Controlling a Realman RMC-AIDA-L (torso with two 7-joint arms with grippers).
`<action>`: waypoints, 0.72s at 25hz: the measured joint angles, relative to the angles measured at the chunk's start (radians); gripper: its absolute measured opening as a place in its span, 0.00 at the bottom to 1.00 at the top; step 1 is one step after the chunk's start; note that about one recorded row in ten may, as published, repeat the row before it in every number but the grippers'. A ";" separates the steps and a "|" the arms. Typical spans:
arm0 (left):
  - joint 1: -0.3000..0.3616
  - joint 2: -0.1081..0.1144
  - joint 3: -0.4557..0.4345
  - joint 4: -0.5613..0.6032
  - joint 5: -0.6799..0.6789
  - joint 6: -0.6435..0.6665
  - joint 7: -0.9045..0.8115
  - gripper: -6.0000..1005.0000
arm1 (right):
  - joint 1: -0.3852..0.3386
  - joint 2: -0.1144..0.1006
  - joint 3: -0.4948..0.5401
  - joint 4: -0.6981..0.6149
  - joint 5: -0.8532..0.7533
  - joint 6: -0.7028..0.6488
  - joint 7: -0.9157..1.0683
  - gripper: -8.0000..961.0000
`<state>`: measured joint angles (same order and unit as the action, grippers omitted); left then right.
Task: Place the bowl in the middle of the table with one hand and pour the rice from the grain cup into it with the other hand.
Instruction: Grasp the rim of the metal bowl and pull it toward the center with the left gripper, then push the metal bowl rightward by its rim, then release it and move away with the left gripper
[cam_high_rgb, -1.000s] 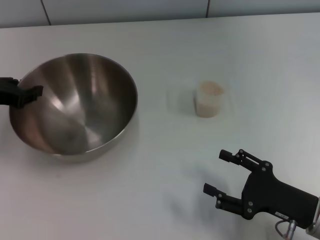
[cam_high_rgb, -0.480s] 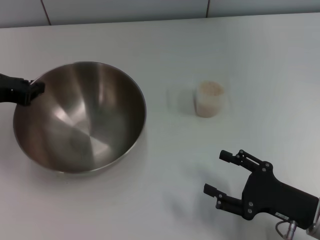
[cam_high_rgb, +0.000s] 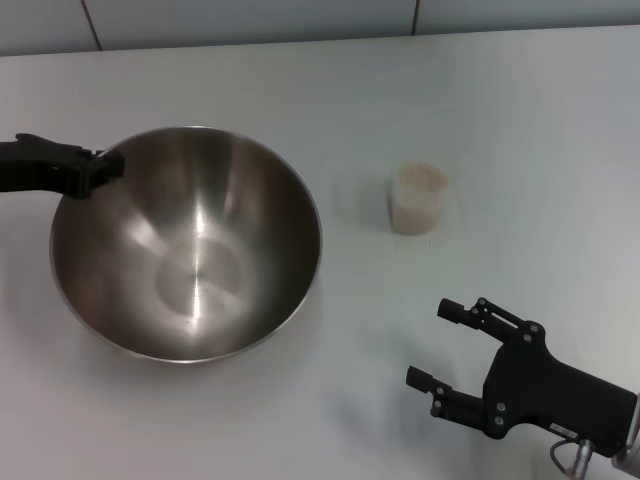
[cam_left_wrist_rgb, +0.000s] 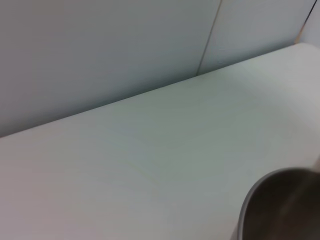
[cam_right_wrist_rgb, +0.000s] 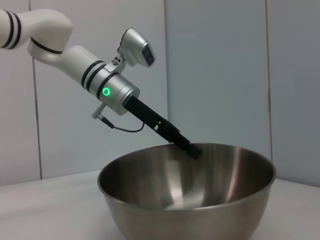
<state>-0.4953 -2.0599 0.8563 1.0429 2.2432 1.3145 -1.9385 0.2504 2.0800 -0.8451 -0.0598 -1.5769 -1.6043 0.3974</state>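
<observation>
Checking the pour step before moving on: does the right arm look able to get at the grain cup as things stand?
Probably yes. The right end effector is open and hovers nearer the robot than the grain cup, with only bare table between them. The bowl sits off to the left.

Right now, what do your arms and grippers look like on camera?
The left arm is glossy white with black bands, a green light ring, a thin black cable and a slim black gripper. The right gripper is matte black with two jointed fingers and small screws.
</observation>
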 joint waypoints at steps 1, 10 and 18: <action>-0.037 0.005 -0.049 -0.039 0.003 0.039 -0.006 0.05 | 0.002 0.000 0.000 0.000 0.000 -0.001 0.000 0.84; -0.070 0.009 -0.078 -0.058 -0.003 0.094 -0.017 0.05 | 0.008 0.000 0.000 -0.002 0.000 -0.001 0.000 0.84; -0.137 0.009 -0.074 -0.103 -0.002 0.114 -0.049 0.05 | 0.008 0.000 0.000 -0.001 0.000 -0.002 0.000 0.84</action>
<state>-0.6319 -2.0512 0.7820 0.9397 2.2414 1.4281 -1.9873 0.2586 2.0801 -0.8453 -0.0612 -1.5769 -1.6061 0.3972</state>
